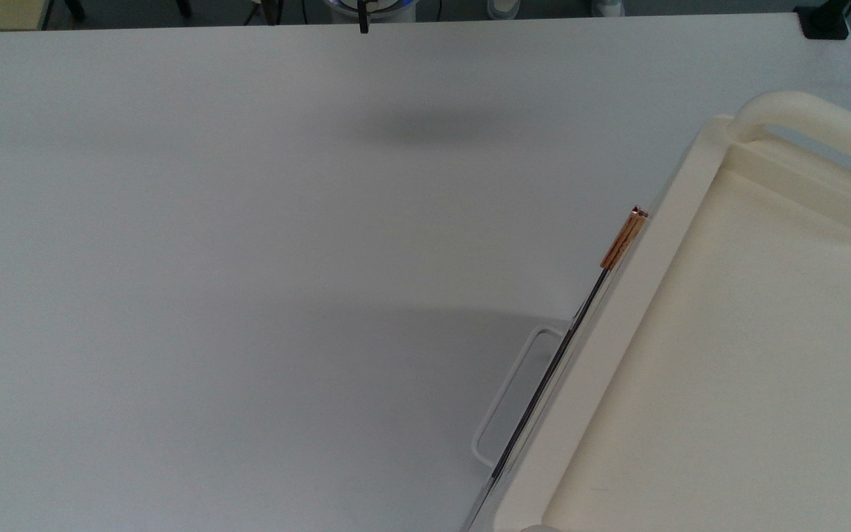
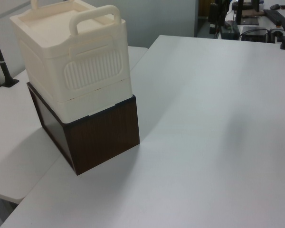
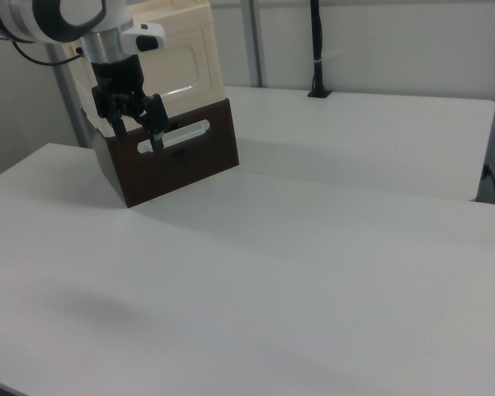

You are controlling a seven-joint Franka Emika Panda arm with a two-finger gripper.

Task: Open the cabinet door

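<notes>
1. Fingers (image 3: 157, 132) of the gripper (image 3: 139, 136) hang spread apart, holding nothing.
2. Cabinet door (image 1: 575, 325) lies flush against the cabinet (image 1: 765, 332), edge-on in the top view, with its long white handle sticking out.
3. In the right view the gripper hovers before the dark cabinet (image 3: 190, 161) beneath the cream box, and the handle is on the cabinet's front.

There is one brown cabinet. It has one door (image 1: 544, 391) with one long white handle. There is one cream box, one robot gripper (image 3: 138, 132), and two white tables (image 2: 218, 123).
</notes>
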